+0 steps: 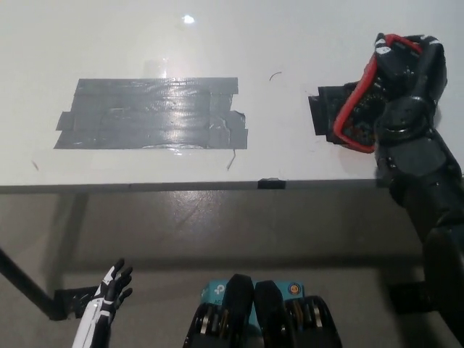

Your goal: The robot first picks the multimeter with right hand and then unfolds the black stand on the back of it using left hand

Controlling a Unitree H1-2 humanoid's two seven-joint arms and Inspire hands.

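Head view: right hand (406,87) round tilted multimeter (362,109)

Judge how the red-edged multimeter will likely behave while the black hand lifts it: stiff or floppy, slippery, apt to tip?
The multimeter looks rigid: its boxy outline keeps shape in the right hand. Its red bumper suggests rubber, so probably grippy. It sits tilted in the grasp, so it may swing. The left hand rests low.

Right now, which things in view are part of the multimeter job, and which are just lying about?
In the job:
- multimeter, red-edged, tilted, held in the right hand
- left hand, low at the lower left, fingers apart, holding nothing

Lying about:
- grey tape patch on the table
- black patch beside the multimeter
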